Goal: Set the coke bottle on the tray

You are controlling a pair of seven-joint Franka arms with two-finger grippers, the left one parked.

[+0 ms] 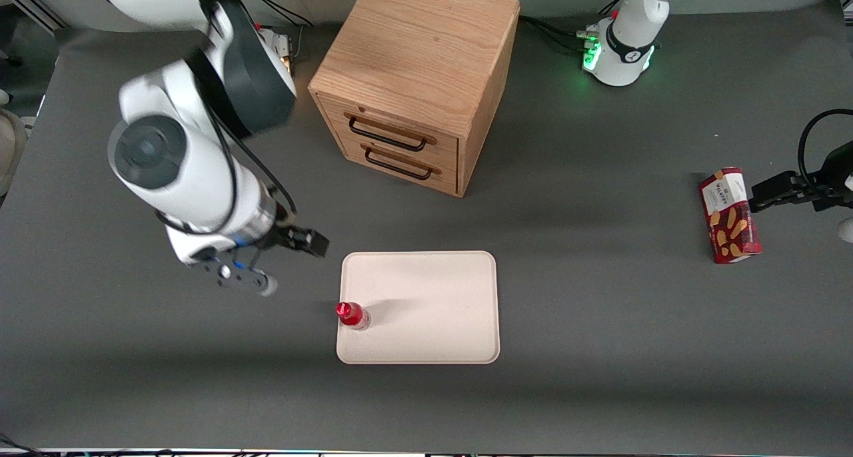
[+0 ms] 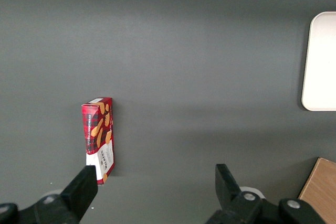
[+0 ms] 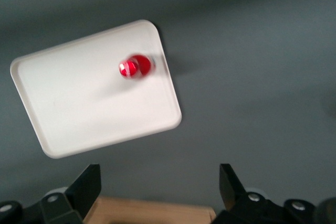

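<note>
The coke bottle [image 1: 352, 315] stands upright on the tray [image 1: 426, 290], inside the low rim at the edge toward the working arm's end of the table, nothing touching it. From these pictures the placing looks done: the bottle rests on the cream surface and casts a soft shadow across it.

As a thing to handle, the bottle looks small, slim and light, with a shiny cap and a smooth body, so it is probably slippery and easy to tip from a sideways knock. Its narrow clear base gives it little footing. If it had to be picked up again, the best hold would likely be across the red body just below the cap, 1 finger on each side, with a straight lift.

The gripper [image 1: 253, 280] hangs above the bare table beside the tray, toward the working arm's end and well clear of the bottle. Its 2 fingers [image 3: 86, 187] are spread wide and carry nothing; in the wrist view the tray [image 3: 79, 114] and bottle [image 3: 135, 67] show between and past them. The arm is bent at the elbow and leans down over the table, its gripper pointing almost straight down

A wooden drawer cabinet [image 1: 416, 84] stands farther from the front camera than the tray, and a red biscuit box [image 1: 730, 215] lies toward the parked arm's end
</note>
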